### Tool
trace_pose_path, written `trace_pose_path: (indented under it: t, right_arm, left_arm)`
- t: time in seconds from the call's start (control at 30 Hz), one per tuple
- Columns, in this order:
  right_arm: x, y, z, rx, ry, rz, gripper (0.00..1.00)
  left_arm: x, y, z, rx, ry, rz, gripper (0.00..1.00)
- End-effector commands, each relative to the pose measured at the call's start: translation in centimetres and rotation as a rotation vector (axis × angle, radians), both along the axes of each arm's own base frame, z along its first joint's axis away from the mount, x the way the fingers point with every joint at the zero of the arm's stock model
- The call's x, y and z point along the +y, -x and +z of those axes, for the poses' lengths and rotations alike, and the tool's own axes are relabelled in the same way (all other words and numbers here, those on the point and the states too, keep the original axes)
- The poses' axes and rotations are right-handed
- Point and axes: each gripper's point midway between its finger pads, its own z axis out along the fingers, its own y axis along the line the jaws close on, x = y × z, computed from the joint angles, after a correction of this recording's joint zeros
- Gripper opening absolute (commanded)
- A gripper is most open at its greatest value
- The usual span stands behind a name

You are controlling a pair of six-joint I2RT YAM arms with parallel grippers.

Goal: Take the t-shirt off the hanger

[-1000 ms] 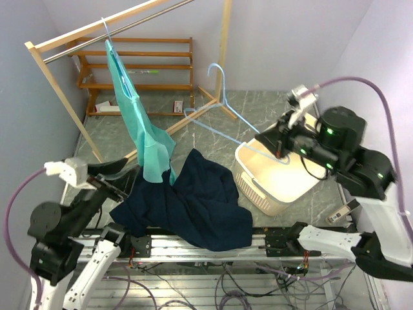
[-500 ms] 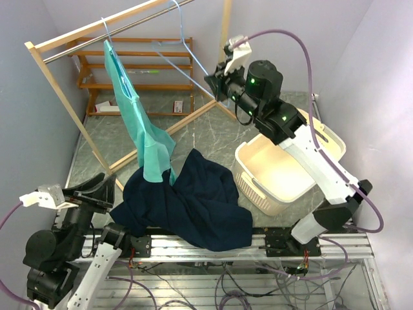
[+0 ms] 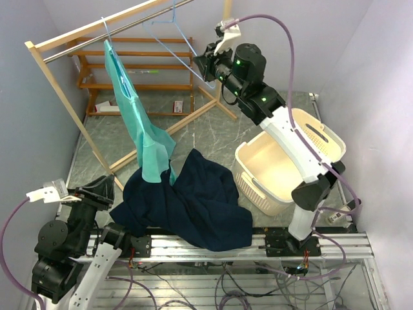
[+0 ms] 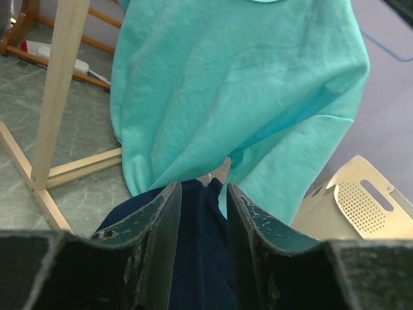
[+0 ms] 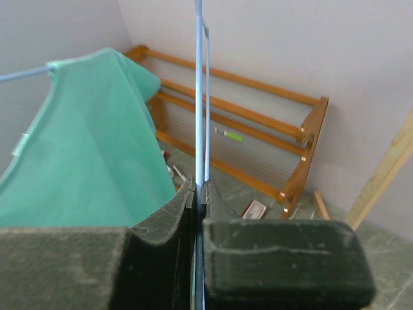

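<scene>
Navy t-shirt [image 3: 193, 203] lies heaped on the near part of the green marbled table [image 3: 213, 135], free of any hanger, just right of the left gripper [image 4: 201, 194]. That gripper's fingers stand partly apart with nothing between them. The right gripper [image 5: 197, 194] is raised at the far side, pinched closed on the wire of a bare light-blue hanger [image 5: 198, 90] held up at the rail of the wooden clothes rack [image 3: 62, 98]. I judge the removal itself as done and the step in hand as parking the empty hanger. The next move calls for getting its hook over the rail and then releasing. Whether the hook already sits on the rail I cannot tell. A teal t-shirt [image 3: 139, 123] hangs on its own hanger further left on the rail, its hem touching the navy one. Only the top view shows both arms, the white laundry basket [image 3: 255, 188] on the right and the whole navy heap. The right wrist view also shows the pinch on the wire. The left wrist view alone shows the empty gap between its fingers, aimed where the two shirts meet.
</scene>
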Motion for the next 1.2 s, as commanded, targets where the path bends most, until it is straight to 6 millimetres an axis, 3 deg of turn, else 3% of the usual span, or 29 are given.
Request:
trace_pose_path:
  t: [0.0, 0.17, 0.27, 0.33, 0.43, 0.53, 0.6, 0.73, 0.83, 0.9, 1.03, 1.17]
  right_arm:
    - [0.3, -1.3, -0.8, 0.051, -0.047, 0.045, 0.0]
    - [0.3, 0.5, -3.2, 0.109, -0.02, 0.113, 0.03]
    - [0.2, 4.2, -4.4, 0.154, 0.015, 0.236, 0.5]
    - [-0.4, 7.1, -5.5, 0.179, 0.03, 0.314, 0.66]
    - [-1.8, 11.5, -7.0, 0.208, 0.042, 0.408, 0.81]
    - [-2.3, 16.0, -10.0, 0.264, 0.061, 0.51, 0.84]
    - [-1.1, 19.9, -13.2, 0.326, 0.083, 0.594, 0.85]
    - [1.9, 25.5, -23.5, 0.469, 0.295, 0.57, 0.87]
    - [2.4, 26.8, -29.2, 0.526, 0.415, 0.436, 0.88]
    - [2.5, 27.8, -31.9, 0.574, 0.441, 0.413, 0.9]
    - [3.1, 30.9, -36.1, 0.626, 0.49, 0.454, 0.99]
    - [3.2, 31.8, -39.3, 0.657, 0.56, 0.438, 1.0]
  left_arm:
    - [0.5, 0.0, -0.4, 0.017, 0.035, 0.029, 0.45]
    - [0.7, 0.0, -0.6, 0.026, 0.044, 0.032, 0.45]
    - [0.7, 0.0, -0.6, 0.029, 0.048, 0.033, 0.45]
    - [0.7, 0.0, -0.7, 0.032, 0.049, 0.031, 0.45]
    - [0.7, 0.1, -0.6, 0.032, 0.051, 0.027, 0.45]
    - [0.6, 0.1, -0.6, 0.031, 0.051, 0.025, 0.45]
    - [0.6, 0.1, -0.6, 0.033, 0.051, 0.024, 0.45]
    - [0.7, 0.1, -0.6, 0.033, 0.053, 0.026, 0.45]
    - [0.7, 0.1, -0.7, 0.036, 0.055, 0.028, 0.45]
    - [0.7, 0.1, -0.7, 0.037, 0.057, 0.027, 0.45]
    - [0.7, 0.1, -0.8, 0.04, 0.059, 0.024, 0.45]
    - [0.7, 0.2, -0.7, 0.039, 0.06, 0.025, 0.45]
